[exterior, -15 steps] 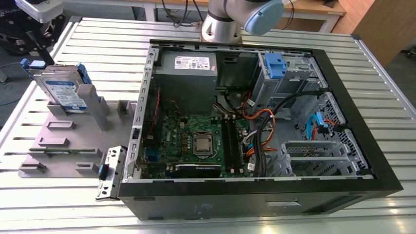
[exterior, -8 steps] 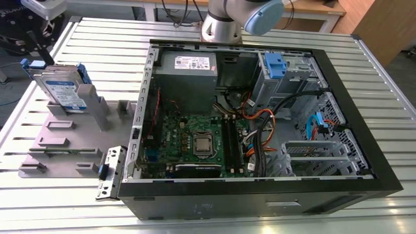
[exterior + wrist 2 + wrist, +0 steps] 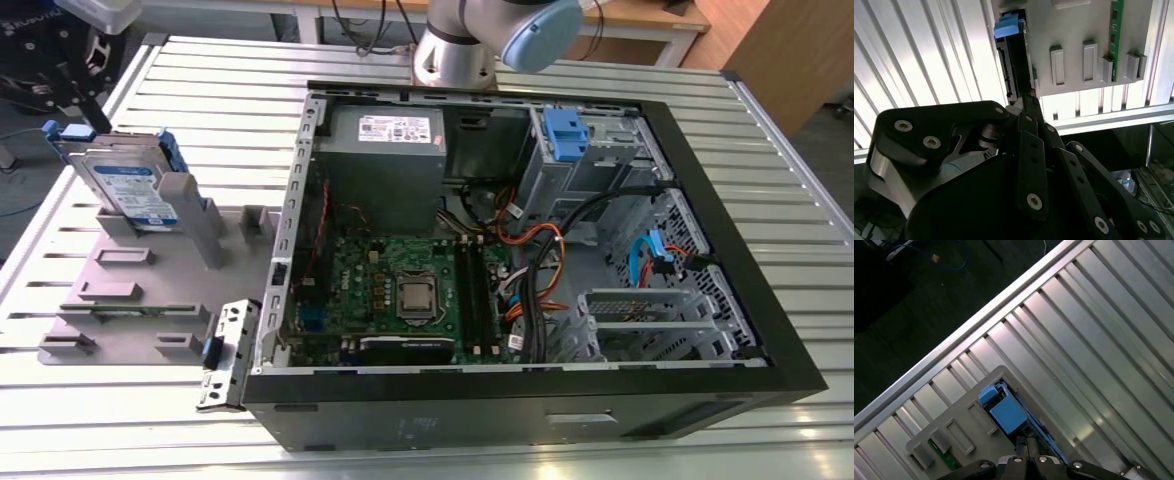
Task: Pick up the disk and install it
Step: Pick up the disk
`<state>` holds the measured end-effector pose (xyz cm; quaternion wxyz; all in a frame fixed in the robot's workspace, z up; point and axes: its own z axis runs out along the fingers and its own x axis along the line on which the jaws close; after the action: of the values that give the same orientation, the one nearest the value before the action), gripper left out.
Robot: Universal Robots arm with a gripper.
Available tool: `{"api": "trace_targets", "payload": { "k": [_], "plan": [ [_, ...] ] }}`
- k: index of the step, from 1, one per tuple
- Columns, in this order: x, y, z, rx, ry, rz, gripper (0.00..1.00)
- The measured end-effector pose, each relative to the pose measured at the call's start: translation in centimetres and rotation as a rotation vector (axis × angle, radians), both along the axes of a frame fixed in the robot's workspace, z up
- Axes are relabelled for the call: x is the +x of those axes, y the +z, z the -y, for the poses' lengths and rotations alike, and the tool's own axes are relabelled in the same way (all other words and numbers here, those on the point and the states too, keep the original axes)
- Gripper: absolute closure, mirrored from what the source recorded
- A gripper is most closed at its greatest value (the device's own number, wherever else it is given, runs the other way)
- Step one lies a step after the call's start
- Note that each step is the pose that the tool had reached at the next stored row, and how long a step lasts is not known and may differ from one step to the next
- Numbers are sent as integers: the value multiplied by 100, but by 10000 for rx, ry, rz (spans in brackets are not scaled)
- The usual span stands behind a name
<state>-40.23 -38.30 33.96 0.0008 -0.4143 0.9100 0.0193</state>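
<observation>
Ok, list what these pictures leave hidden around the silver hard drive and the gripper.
Silver rectangular hard drive in its blue plastic carrier: lower end hidden by the grey holder's posts, exterior view; label face edge-on in both wrist views.
Black gripper: contact with the drive masked by its own linkage, second wrist view.

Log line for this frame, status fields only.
gripper: at upper edge of disk | disk: on edge in grey holder, outside PC case | install: not done
</observation>
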Motion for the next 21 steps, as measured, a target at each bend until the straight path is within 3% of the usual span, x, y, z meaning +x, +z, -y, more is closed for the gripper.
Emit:
{"api": "trace_targets", "payload": {
  "k": [21],
  "plan": [
    [0,-1,0,0,3177,0,89]
  ]
}}
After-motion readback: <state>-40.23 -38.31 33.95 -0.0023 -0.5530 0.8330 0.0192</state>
